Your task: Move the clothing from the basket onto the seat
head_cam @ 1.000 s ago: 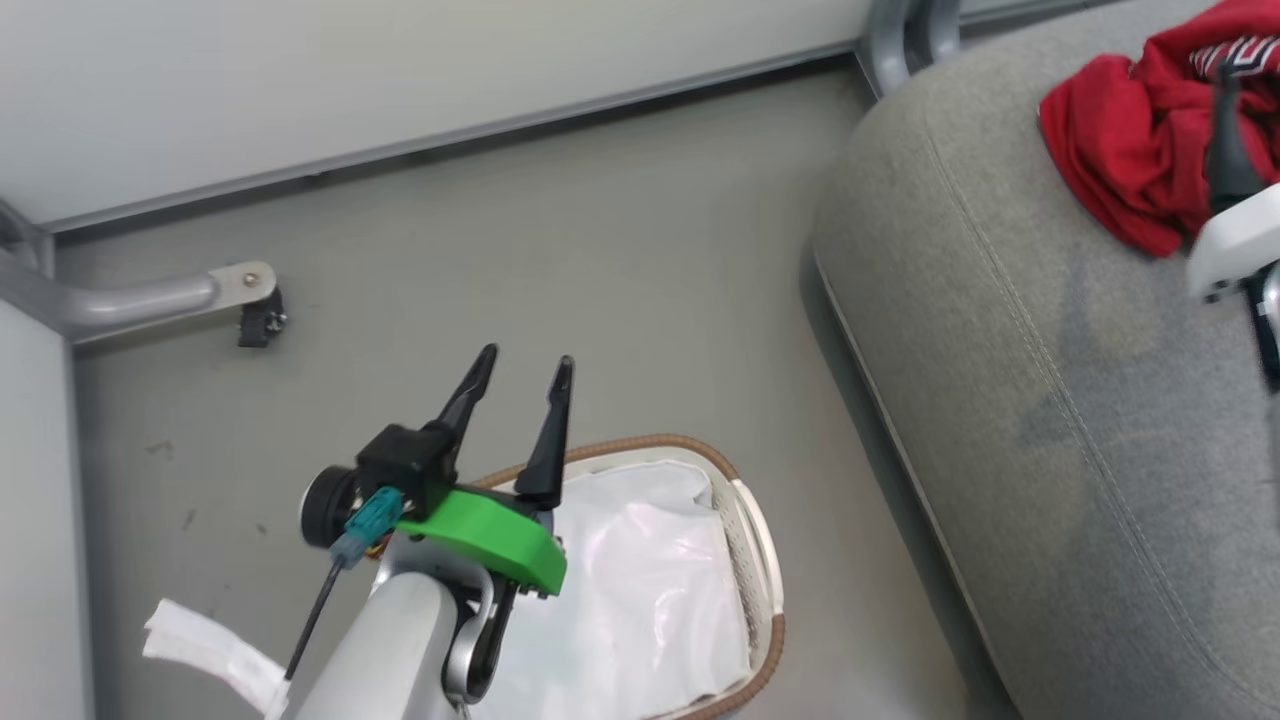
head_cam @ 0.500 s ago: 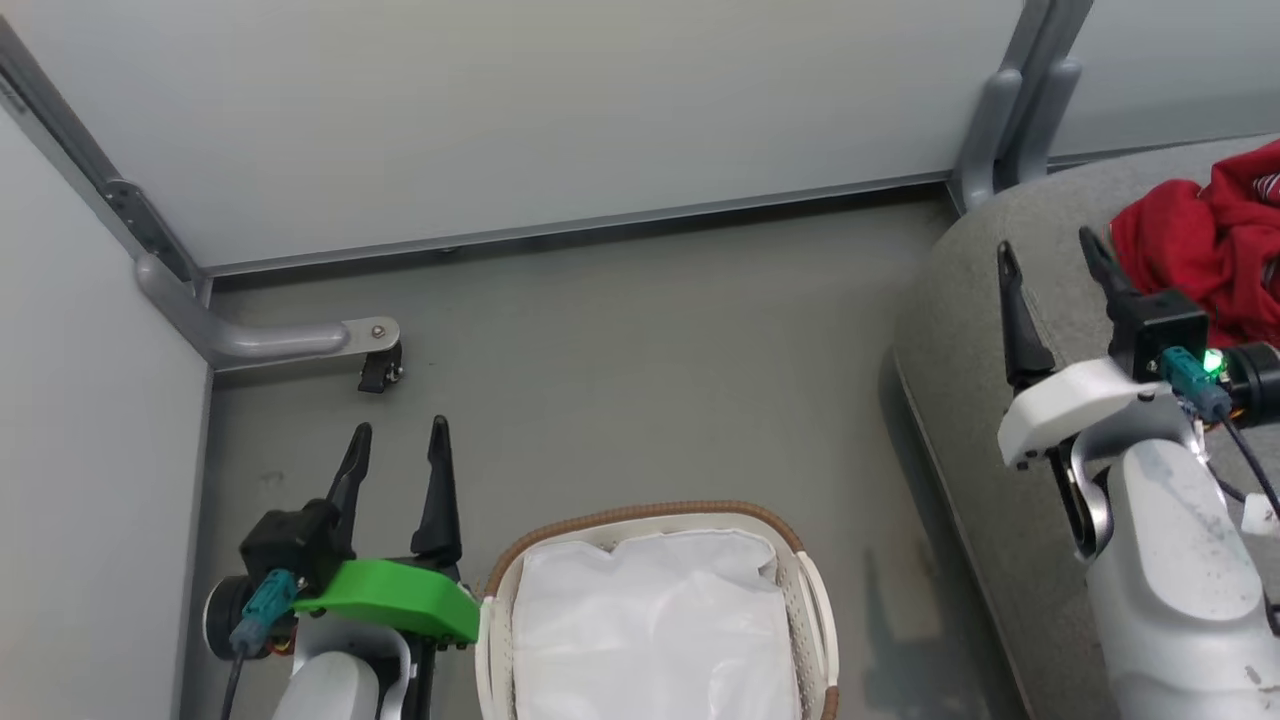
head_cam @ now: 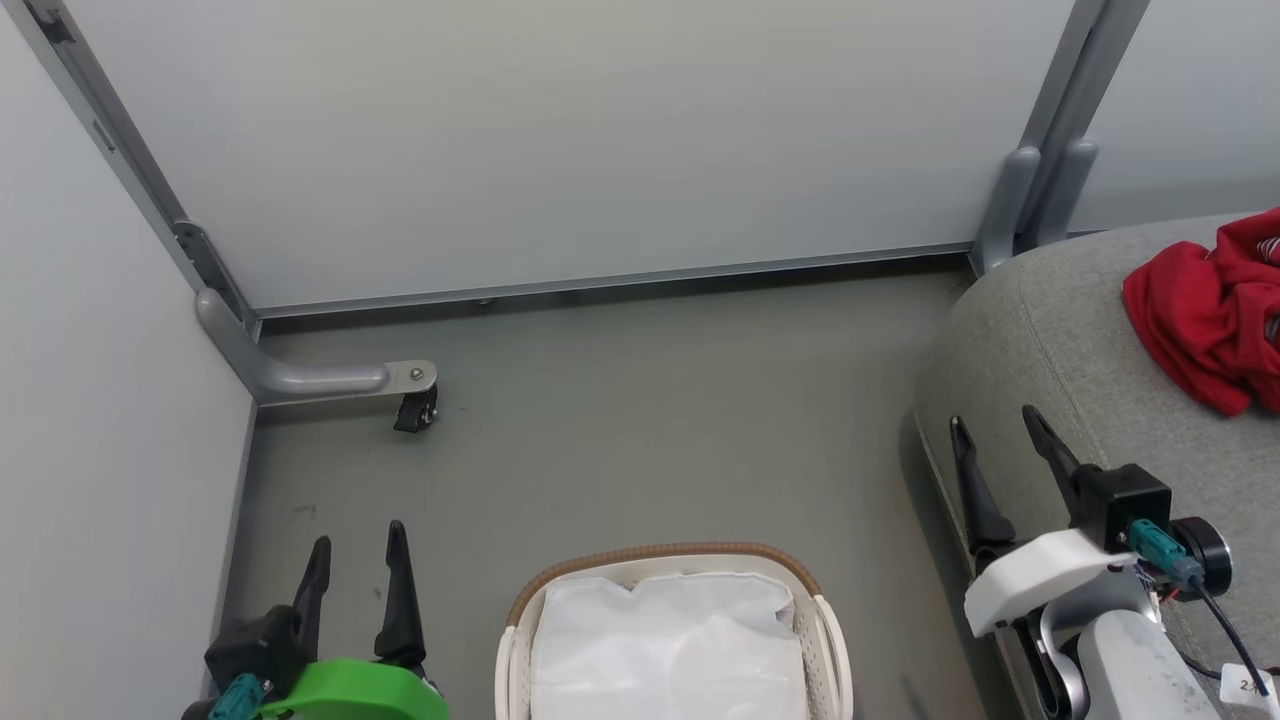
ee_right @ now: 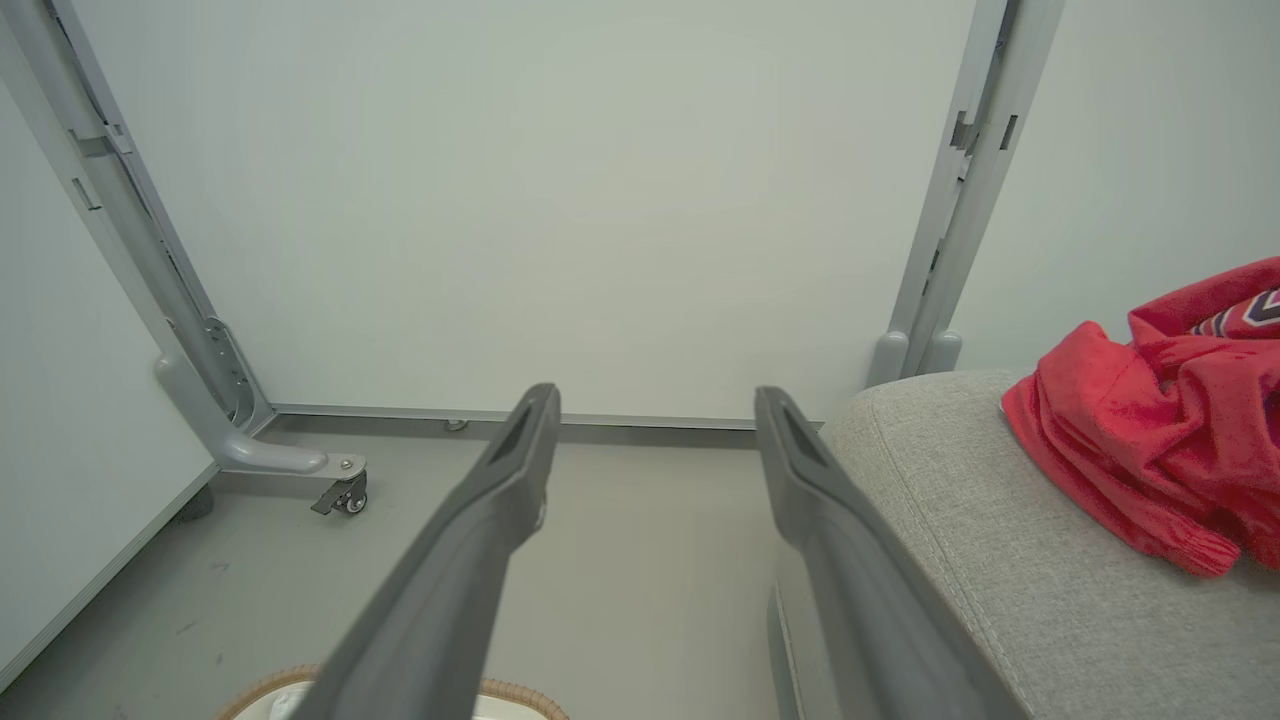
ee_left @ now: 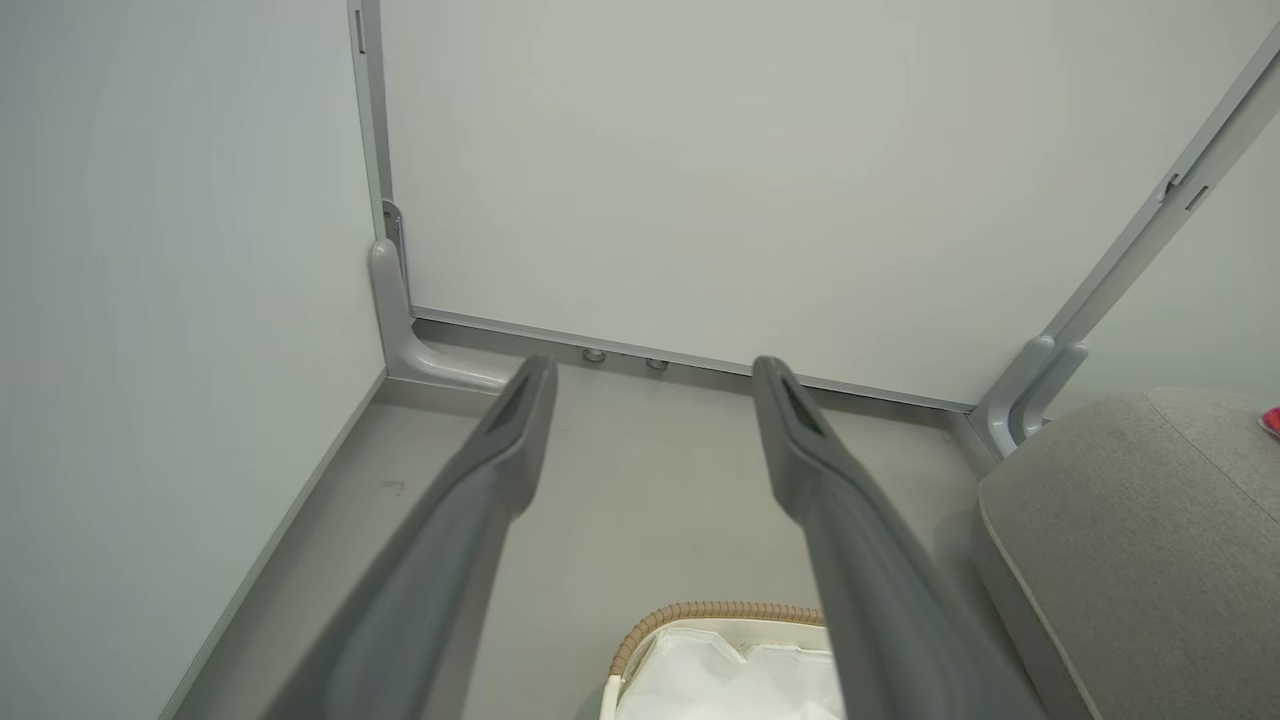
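Clothing [head_cam: 1205, 320] is held by neither gripper. The left gripper [head_cam: 359, 534] stands spread and empty beside the basket [head_cam: 660, 552]; the right gripper [head_cam: 994, 416], equally spread and empty, hangs at the seat [head_cam: 1060, 350] edge. The red heap lies on the seat, well apart from both. Risk: the basket's visible part holds loose white liner [head_cam: 670, 640]; a reach into it could pinch that instead.

right gripper [head_cam: 995, 416] pulled back from the clothing [head_cam: 1195, 310] to the near edge of the seat [head_cam: 1080, 330], fingers spread, nothing in them. left gripper [head_cam: 358, 533] slid off the basket [head_cam: 660, 552] rim, ended up beside it. head camera swung too.
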Available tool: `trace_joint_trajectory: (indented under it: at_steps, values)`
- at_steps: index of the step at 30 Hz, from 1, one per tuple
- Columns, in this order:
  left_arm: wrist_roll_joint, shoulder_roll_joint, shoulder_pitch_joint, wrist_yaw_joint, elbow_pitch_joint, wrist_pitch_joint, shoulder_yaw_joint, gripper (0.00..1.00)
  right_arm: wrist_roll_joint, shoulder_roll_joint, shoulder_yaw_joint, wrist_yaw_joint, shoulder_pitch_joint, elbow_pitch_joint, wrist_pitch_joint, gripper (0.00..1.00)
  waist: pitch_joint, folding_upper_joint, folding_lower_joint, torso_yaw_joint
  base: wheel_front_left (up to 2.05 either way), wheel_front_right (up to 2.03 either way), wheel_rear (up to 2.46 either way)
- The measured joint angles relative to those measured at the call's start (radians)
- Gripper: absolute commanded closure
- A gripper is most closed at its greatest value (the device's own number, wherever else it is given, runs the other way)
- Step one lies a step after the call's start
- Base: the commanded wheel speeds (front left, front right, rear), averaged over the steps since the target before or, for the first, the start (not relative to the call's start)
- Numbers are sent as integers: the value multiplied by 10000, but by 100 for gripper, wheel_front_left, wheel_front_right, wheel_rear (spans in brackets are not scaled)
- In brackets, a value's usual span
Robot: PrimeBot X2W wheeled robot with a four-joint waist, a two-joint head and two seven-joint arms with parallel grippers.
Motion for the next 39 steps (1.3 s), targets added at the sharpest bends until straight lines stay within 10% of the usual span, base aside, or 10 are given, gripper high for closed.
trace_joint_trajectory:
  at_steps: [28, 29, 39]
  values:
    - [27, -4, 506, 69, 163, 0, -67, 0, 514, -2, 362, -2, 1147, -405, 0, 0, -277, 0, 0, 56, 0, 0, 0]
    - [21, -6, 507, 71, 205, 2, -69, 100, 514, 6, 364, 0, 1154, -380, 0, 100, -278, 0, 0, 55, 0, 0, 0]
    - [-928, -25, 511, 33, 518, 337, 67, 100, 1628, 92, 217, 0, 1320, 0, 405, 100, -269, 0, 1, 15, 0, 0, 0]
